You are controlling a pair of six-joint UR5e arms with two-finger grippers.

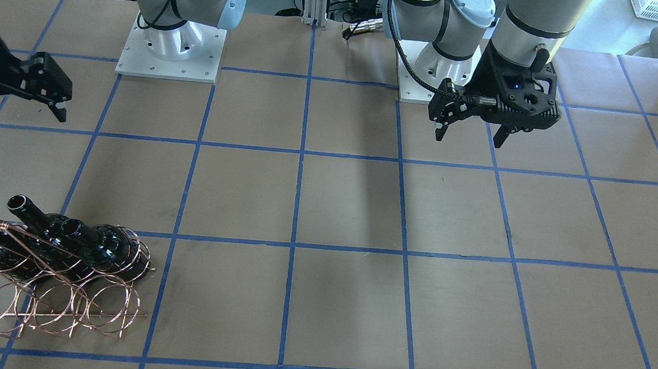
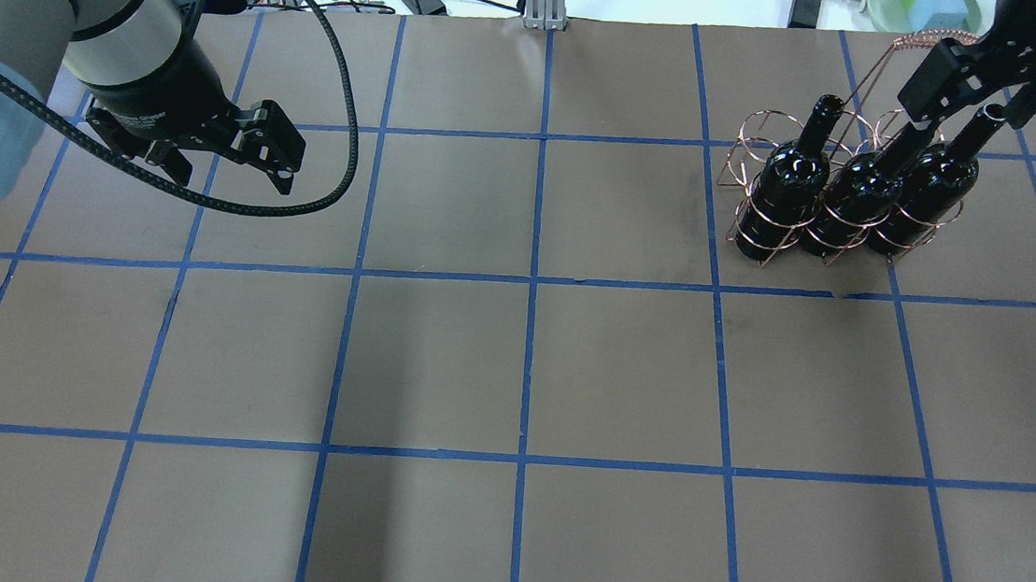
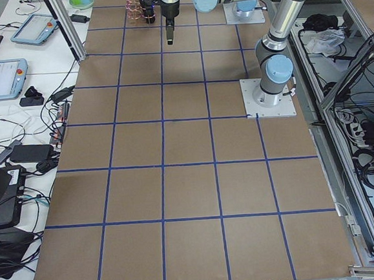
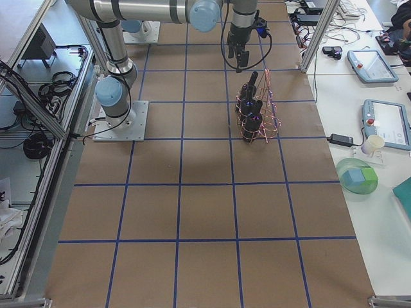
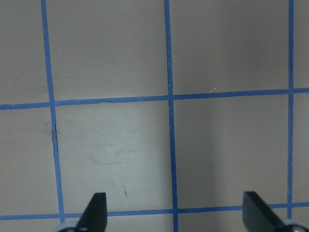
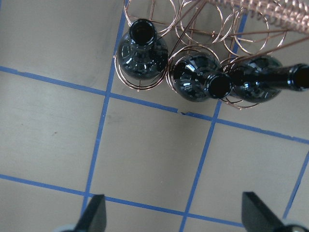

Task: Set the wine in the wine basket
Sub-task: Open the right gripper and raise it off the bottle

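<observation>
Three wine bottles [image 2: 854,203], one wine basket [image 1: 60,302], left hand [image 1: 470,137], right hand [image 6: 174,205], both spread

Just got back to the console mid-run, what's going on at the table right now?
All three wine bottles stand upright in the wine basket, filling its row nearer the robot; the far row of loops is empty. The right gripper hovers open close by the basket, holding nothing. The left gripper hangs open over bare table, well away. No bottle shows outside the basket.
</observation>
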